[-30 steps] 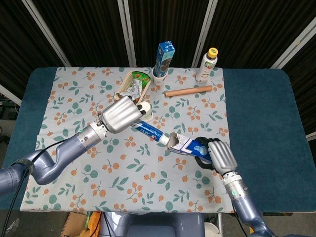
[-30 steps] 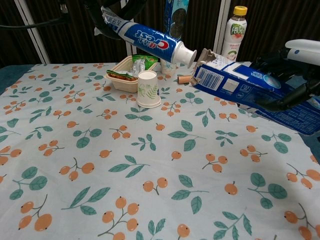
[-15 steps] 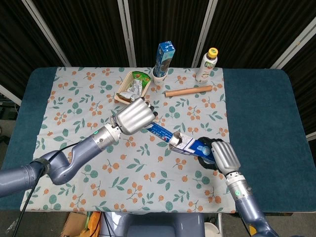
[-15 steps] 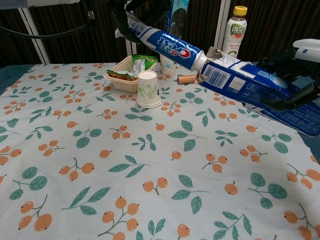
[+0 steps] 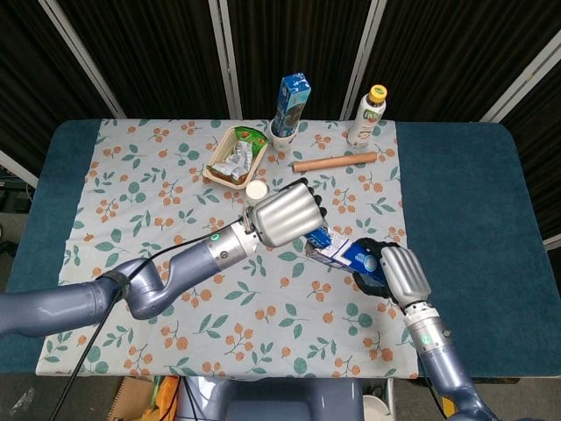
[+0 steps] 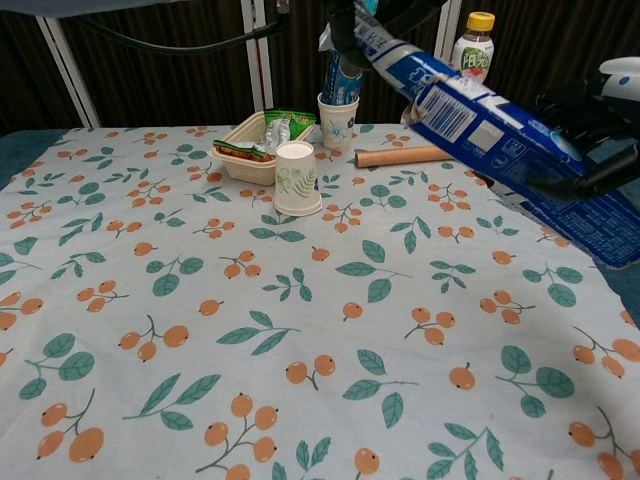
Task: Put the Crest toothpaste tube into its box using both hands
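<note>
Above the table's middle, toward its right edge, the toothpaste tube (image 6: pixel 385 50) and box (image 6: pixel 520 150) share one slanted line. The left hand (image 5: pixel 287 214) clamps the tube's tail at the box mouth; most of the tube looks sunk inside. The right hand (image 5: pixel 396 272) grips the box's far end. What's left, I'd say, is a push straight along that axis.

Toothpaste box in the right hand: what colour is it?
Blue with white panels and a barcode; the toothpaste box shows best in the chest view.
</note>
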`<state>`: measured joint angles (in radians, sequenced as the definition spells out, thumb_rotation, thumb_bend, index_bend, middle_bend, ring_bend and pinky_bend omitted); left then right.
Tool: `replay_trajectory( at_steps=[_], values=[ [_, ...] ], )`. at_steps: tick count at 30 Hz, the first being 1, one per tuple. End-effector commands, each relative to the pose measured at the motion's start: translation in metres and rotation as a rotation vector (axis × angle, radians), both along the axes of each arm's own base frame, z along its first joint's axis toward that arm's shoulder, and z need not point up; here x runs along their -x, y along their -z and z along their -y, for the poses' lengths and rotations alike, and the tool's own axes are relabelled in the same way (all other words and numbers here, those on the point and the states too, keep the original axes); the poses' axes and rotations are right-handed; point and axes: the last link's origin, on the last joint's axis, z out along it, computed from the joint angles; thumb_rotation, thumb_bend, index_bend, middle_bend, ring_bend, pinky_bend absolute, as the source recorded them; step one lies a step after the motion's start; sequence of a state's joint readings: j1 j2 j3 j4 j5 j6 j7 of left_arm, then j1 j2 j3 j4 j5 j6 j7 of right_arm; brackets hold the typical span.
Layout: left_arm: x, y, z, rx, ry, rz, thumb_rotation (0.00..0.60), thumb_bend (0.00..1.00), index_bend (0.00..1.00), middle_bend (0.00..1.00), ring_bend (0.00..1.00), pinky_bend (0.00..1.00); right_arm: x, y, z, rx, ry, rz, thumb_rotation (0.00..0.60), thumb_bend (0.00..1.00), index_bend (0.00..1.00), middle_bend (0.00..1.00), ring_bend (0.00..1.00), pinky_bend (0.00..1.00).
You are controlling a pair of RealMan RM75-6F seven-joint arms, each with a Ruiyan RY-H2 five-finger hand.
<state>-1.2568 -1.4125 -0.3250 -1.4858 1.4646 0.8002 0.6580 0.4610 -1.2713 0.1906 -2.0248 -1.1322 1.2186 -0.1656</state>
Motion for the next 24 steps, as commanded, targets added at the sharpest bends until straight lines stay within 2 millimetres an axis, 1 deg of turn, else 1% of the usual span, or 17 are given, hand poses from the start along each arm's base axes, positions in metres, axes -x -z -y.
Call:
replay_trajectory(
  at_steps=[1, 2, 3, 4, 5, 6, 7, 8, 10, 13, 16, 24],
  values=[
    [-0.019, 0.005, 0.003, -0.011, 0.061, 0.029, 0.600, 0.38, 0.68, 0.66, 0.61, 0.68, -0.001, -0.004, -0.001, 0.013, 0.015, 0.058, 0.600, 0.37, 0.38, 0.46, 0.42, 0.35],
    [-0.023, 0.007, 0.004, -0.013, 0.077, 0.030, 0.600, 0.36, 0.67, 0.65, 0.60, 0.67, -0.001, -0.004, -0.001, 0.015, 0.018, 0.072, 0.600, 0.37, 0.38, 0.46, 0.42, 0.35],
    [-0.027, 0.010, 0.005, -0.014, 0.096, 0.029, 0.600, 0.30, 0.64, 0.62, 0.57, 0.66, -0.002, -0.006, -0.001, 0.018, 0.024, 0.097, 0.600, 0.37, 0.38, 0.46, 0.42, 0.35],
    [-0.031, 0.011, 0.007, -0.020, 0.117, 0.028, 0.600, 0.22, 0.58, 0.58, 0.53, 0.63, -0.002, -0.007, -0.002, 0.020, 0.029, 0.115, 0.600, 0.37, 0.38, 0.46, 0.42, 0.35],
    [-0.037, 0.013, 0.009, -0.037, 0.148, 0.031, 0.600, 0.17, 0.52, 0.54, 0.50, 0.61, -0.003, -0.009, -0.002, 0.028, 0.042, 0.155, 0.600, 0.37, 0.38, 0.46, 0.42, 0.36],
    [-0.040, 0.014, 0.010, -0.048, 0.157, 0.036, 0.600, 0.10, 0.43, 0.49, 0.45, 0.58, -0.003, -0.010, -0.002, 0.031, 0.047, 0.171, 0.600, 0.37, 0.38, 0.46, 0.42, 0.36],
    [-0.043, 0.016, 0.010, -0.061, 0.165, 0.048, 0.600, 0.05, 0.34, 0.43, 0.40, 0.55, -0.002, -0.012, -0.002, 0.037, 0.054, 0.190, 0.600, 0.37, 0.38, 0.46, 0.42, 0.37],
    [-0.050, 0.016, 0.011, -0.079, 0.172, 0.083, 0.600, 0.03, 0.30, 0.40, 0.37, 0.53, -0.001, -0.015, -0.002, 0.051, 0.072, 0.232, 0.600, 0.37, 0.38, 0.46, 0.42, 0.37],
    [-0.057, 0.015, 0.014, -0.092, 0.173, 0.133, 0.600, 0.00, 0.22, 0.32, 0.32, 0.49, 0.000, -0.017, -0.001, 0.063, 0.084, 0.272, 0.600, 0.37, 0.38, 0.46, 0.42, 0.37],
    [-0.066, 0.012, 0.017, -0.101, 0.172, 0.198, 0.600, 0.00, 0.19, 0.26, 0.27, 0.44, 0.003, -0.020, 0.000, 0.086, 0.090, 0.300, 0.600, 0.37, 0.38, 0.46, 0.42, 0.37],
    [-0.071, 0.005, 0.019, -0.097, 0.167, 0.256, 0.600, 0.00, 0.17, 0.23, 0.25, 0.42, 0.007, -0.020, 0.001, 0.096, 0.102, 0.313, 0.600, 0.37, 0.38, 0.46, 0.42, 0.38],
    [-0.080, -0.013, 0.026, -0.053, 0.141, 0.402, 0.600, 0.00, 0.17, 0.21, 0.22, 0.38, 0.015, -0.019, 0.003, 0.112, 0.133, 0.387, 0.600, 0.37, 0.38, 0.46, 0.42, 0.38]
  ],
)
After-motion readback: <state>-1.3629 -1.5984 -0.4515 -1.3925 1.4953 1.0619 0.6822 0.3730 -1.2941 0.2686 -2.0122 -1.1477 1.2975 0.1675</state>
